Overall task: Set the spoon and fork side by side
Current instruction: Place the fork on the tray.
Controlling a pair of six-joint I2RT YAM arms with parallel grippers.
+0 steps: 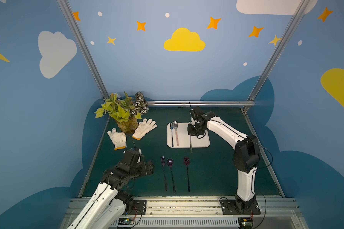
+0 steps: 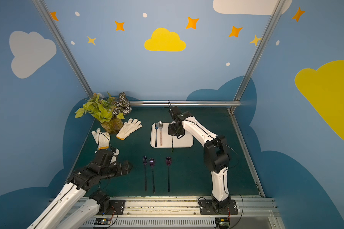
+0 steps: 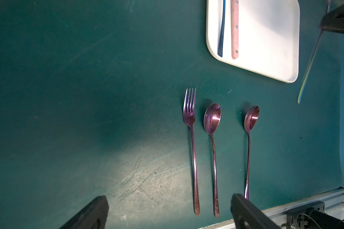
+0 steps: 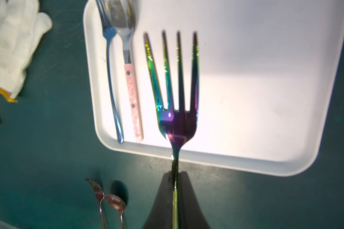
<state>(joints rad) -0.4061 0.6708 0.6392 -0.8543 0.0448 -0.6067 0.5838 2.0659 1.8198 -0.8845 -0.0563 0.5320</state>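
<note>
While the left claw (image 1: 149, 167) hangs with its jaws spread wide over the green worktop (image 1: 216, 174), a purple fork (image 1: 164, 174) and a purple spoon (image 1: 171, 176) lie side by side just right of it, with a second purple spoon (image 1: 187, 174) set apart. Farther back, a white tray (image 1: 199, 141) carries a blue fork (image 1: 172, 136) beside a pink-handled spoon (image 1: 176, 136). Over the tray, right of that pair, the right claw (image 4: 175, 176) is clamped on the handle of a rainbow fork (image 4: 178, 123).

Glossy iridescent metal fork (image 4: 177, 123), smooth white plastic tray (image 4: 266, 89), knitted cloth glove (image 4: 10, 45), scuffed matt mat (image 3: 87, 99)
</note>
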